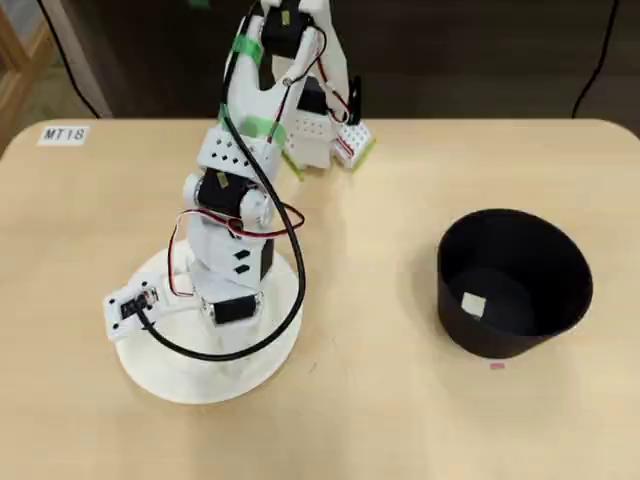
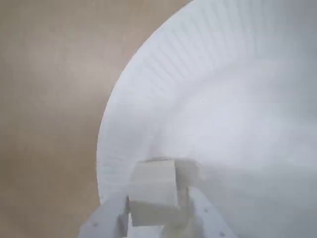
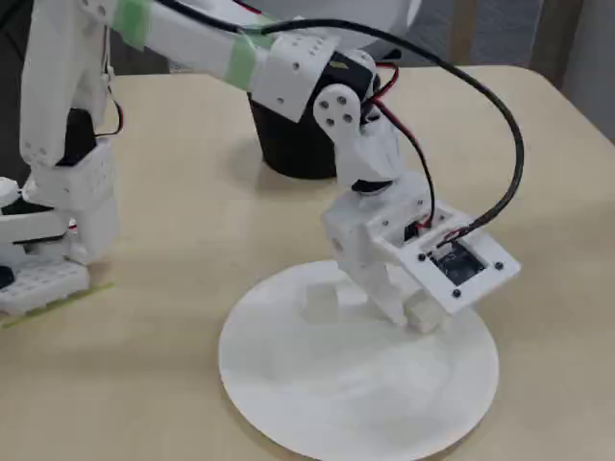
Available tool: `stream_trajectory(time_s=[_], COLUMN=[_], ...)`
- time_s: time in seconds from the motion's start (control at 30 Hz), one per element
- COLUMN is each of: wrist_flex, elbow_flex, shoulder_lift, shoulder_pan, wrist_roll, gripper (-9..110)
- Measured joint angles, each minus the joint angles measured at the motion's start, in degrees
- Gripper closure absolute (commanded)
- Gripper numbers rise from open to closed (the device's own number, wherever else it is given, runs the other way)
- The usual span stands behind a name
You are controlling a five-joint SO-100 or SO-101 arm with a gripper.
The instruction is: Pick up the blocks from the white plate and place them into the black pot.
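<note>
The white plate (image 1: 200, 375) lies at the left of the overhead view, and the arm reaches down over it. In the wrist view my gripper (image 2: 153, 214) is shut on an off-white block (image 2: 152, 191), low over the plate (image 2: 237, 99) near its rim. A second pale block (image 2: 188, 171) peeks out just behind it. The fixed view shows the gripper (image 3: 408, 312) with that block (image 3: 424, 316) at plate level, and another block (image 3: 320, 300) lying loose to its left. The black pot (image 1: 560, 260) stands to the right with one block (image 1: 472, 305) inside.
The arm's base (image 1: 320, 140), with its cables, stands at the table's far edge. A label reading MT18 (image 1: 65, 134) is stuck at the far left, and a small pink mark (image 1: 497, 366) lies in front of the pot. In the fixed view the pot (image 3: 288, 144) sits behind the arm.
</note>
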Motion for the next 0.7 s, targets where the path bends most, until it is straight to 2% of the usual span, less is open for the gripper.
stream_trajectory(time_s=[0.2,0.5,0.7], wrist_flex=[-0.6,-0.5,-0.2], elbow_flex=[-0.4,-0.4,1.7], shoulder_lift=[-0.1,2.0,17.1], shoulder_pan=[0.8,1.1,-2.5], wrist_roll=[1.1,3.5,11.6], gripper=[104,104,104])
